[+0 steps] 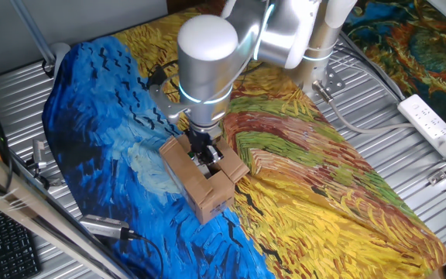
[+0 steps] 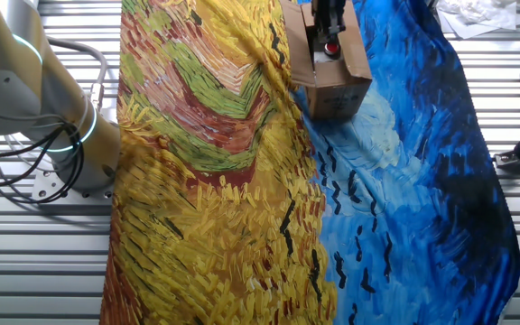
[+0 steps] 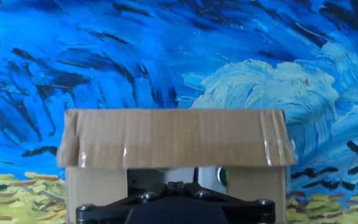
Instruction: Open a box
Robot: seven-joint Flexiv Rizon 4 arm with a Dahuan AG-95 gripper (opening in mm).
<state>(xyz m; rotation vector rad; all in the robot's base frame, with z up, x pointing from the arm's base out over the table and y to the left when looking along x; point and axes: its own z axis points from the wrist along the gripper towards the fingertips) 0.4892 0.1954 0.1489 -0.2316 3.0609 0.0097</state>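
Directly beneath the end effector point(image 1: 205, 157) sits the box point(image 1: 202, 180), a small brown cardboard carton resting on the painted cloth point(image 1: 300, 178) that covers the tabletop point(image 1: 22, 85). The end effector reaches down into the carton's open top, between flaps that stand up or fold outward on either side of it. Its fingertips are hidden inside the box in both fixed views, and the hand view shows the dark fingers of the end effector point(image 3: 174, 210) closed together at the bottom edge, but I cannot tell whether they hold anything.

From the other fixed view, the box point(image 2: 329, 65) shows a red button point(image 2: 331, 49) inside, just beside the dark fingers. In the hand view one flap point(image 3: 174, 138) lies folded outward ahead of the end effector, with shiny tape along its edges, and a bit of green point(image 3: 222, 177) shows inside the box point(image 3: 98, 186) just below that flap.

Beyond the box, the cloth is swirled blue; to the far side of the arm it turns yellow and brown. A white power strip point(image 1: 433, 122) lies well apart from the end effector, on the ribbed metal tabletop.
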